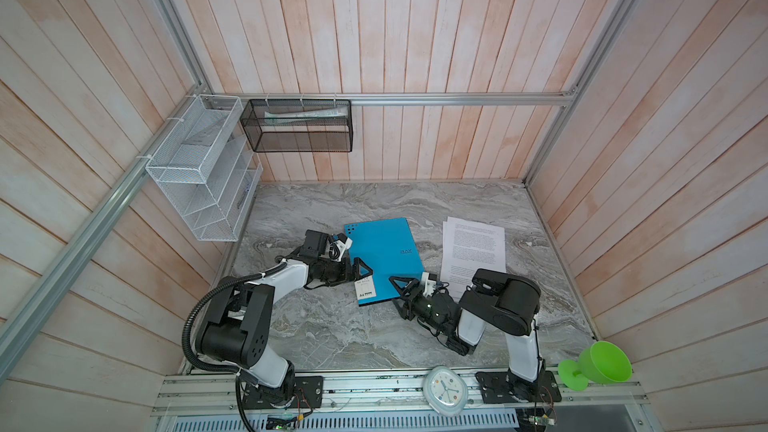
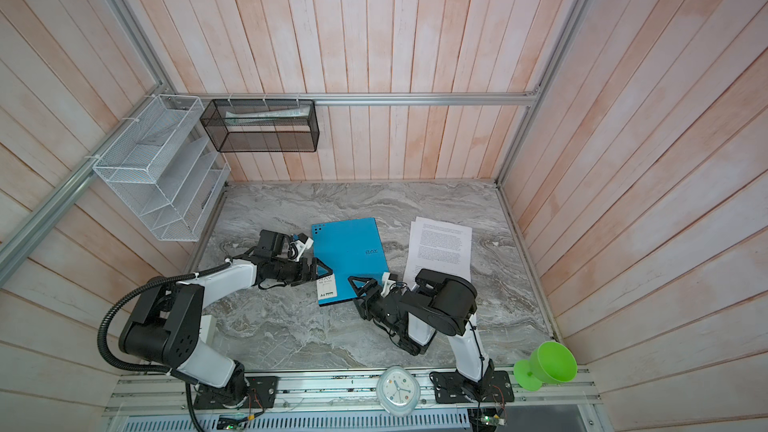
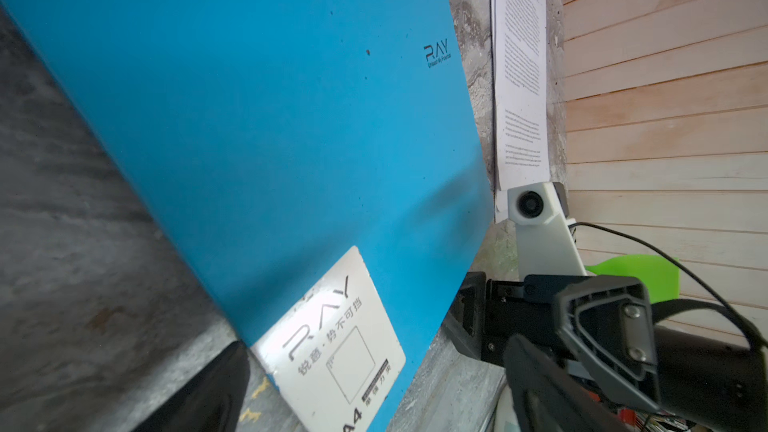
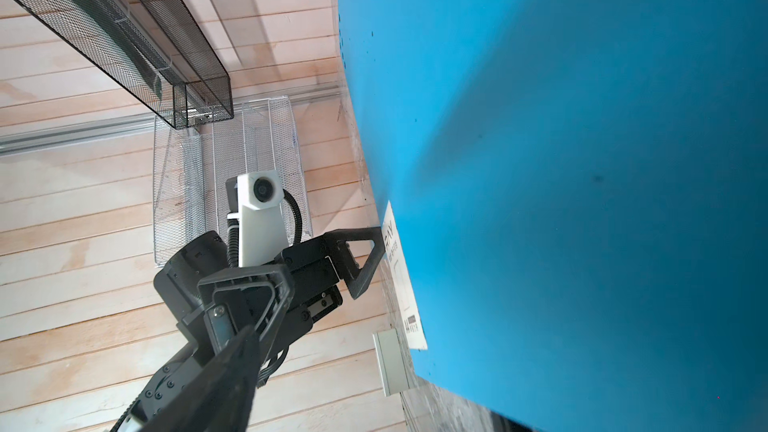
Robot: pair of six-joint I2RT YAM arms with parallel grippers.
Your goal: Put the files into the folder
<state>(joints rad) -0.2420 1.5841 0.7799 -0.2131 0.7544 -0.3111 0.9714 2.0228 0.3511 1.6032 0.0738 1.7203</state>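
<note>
The flat bright blue folder [image 1: 384, 257] is laid closed on the grey marbled table [image 1: 332, 334], long axis front to back, far end leaning left, white label [image 1: 365, 290] at the front left corner. The stack of white printed files [image 1: 473, 251] is placed apart on its right. The left end effector [image 1: 360, 273] is released beside the label; the right end effector [image 1: 398, 292] is spread at the front right corner, nothing grasped. A pale item [image 1: 299, 117] is held in the black mesh basket [image 1: 299, 143]

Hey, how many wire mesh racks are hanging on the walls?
2. A white mesh rack hangs on the left wall; a black mesh basket hangs on the back wall, beside it near the corner. None seems hidden.
</note>
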